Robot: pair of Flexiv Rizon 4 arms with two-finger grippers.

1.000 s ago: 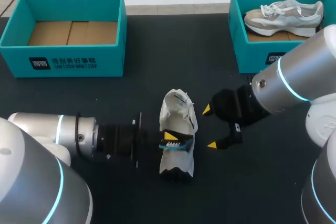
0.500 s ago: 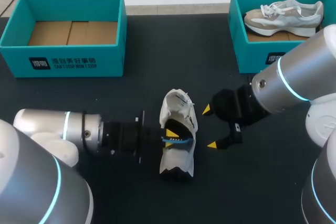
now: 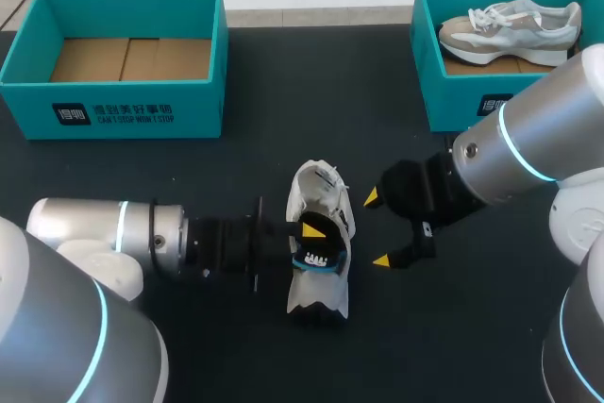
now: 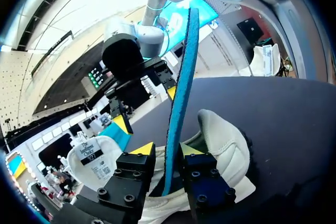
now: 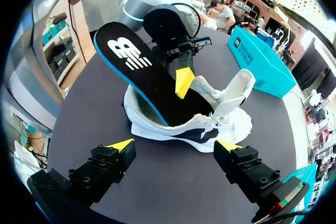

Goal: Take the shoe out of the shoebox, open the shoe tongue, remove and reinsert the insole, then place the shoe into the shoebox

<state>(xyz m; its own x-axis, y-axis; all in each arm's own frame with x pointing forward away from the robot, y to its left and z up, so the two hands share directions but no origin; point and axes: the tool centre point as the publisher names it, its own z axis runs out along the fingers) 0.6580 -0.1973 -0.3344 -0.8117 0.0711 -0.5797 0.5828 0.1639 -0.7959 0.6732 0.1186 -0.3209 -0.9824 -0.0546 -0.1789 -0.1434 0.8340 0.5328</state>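
A white shoe [image 3: 321, 197] lies on the black table, midway between my two grippers. Its insole [image 4: 184, 66], black on top with a blue edge, sticks up out of the shoe's opening at a slant. My left gripper [image 3: 314, 244] is at the opening with the insole [image 5: 142, 72] between its fingers; a narrow gap shows beside one finger, so it stands open. One left fingertip [image 5: 184, 82] lies over the insole's top face. My right gripper [image 3: 377, 228] hangs wide open just to the right of the shoe [image 5: 210, 129] and touches nothing.
A teal shoebox [image 3: 132, 115] with a bare cardboard floor stands at the back left. A second teal box [image 3: 453, 106] at the back right holds another pale sneaker [image 3: 510, 30]. Bare black table surrounds the shoe.
My left gripper has pushed a little further to the right into the shoe, and its fingers have spread apart around the insole. The right arm has kept still.
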